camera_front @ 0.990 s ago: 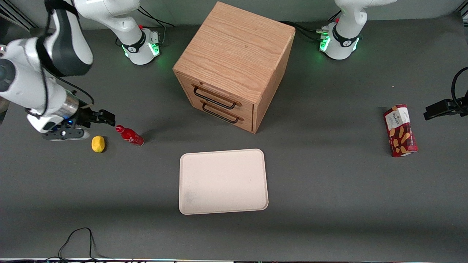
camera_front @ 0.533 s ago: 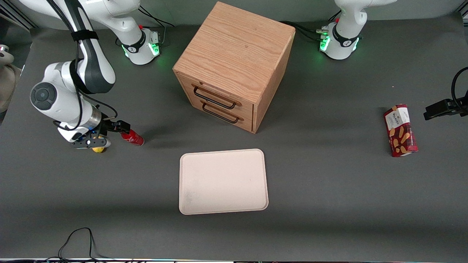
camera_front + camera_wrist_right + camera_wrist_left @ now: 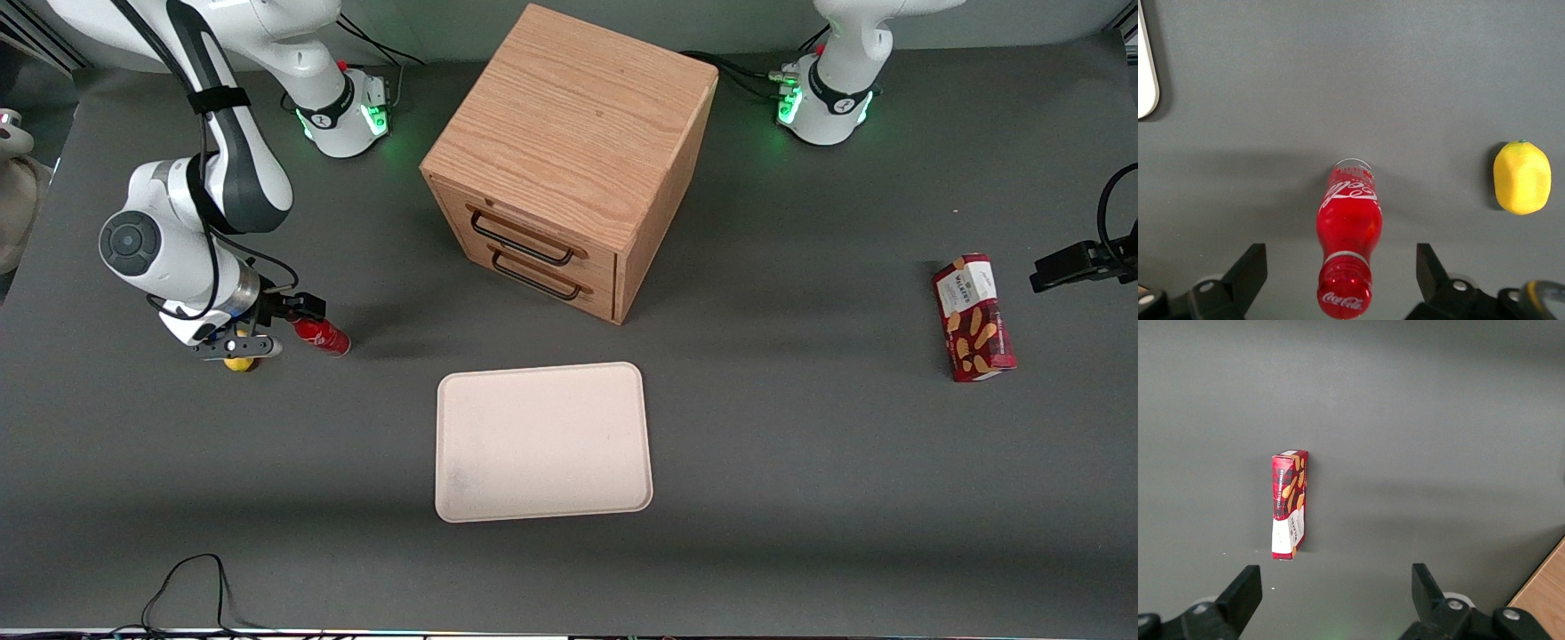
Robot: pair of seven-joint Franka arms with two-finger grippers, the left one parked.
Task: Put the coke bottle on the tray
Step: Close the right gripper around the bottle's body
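Note:
The coke bottle point(image 3: 324, 338) is small and red and stands upright on the grey table, toward the working arm's end. In the right wrist view the coke bottle point(image 3: 1349, 220) shows from above, with its red cap nearest the camera. My right gripper point(image 3: 303, 308) is open and sits over the bottle's cap. In the right wrist view the gripper point(image 3: 1341, 263) has one finger on each side of the cap, both well apart from it. The cream-beige tray point(image 3: 542, 440) lies flat, nearer the front camera than the bottle; its corner shows in the right wrist view point(image 3: 1145, 73).
A yellow lemon point(image 3: 238, 362) lies beside the bottle, partly under my wrist; it also shows in the right wrist view point(image 3: 1521, 177). A wooden two-drawer cabinet point(image 3: 569, 160) stands mid-table. A red snack box point(image 3: 973, 317) lies toward the parked arm's end.
My right arm has swung in toward the bottle. The gripper went from beside the cap to over it, covering the cap and part of the lemon. The bottle has not moved.

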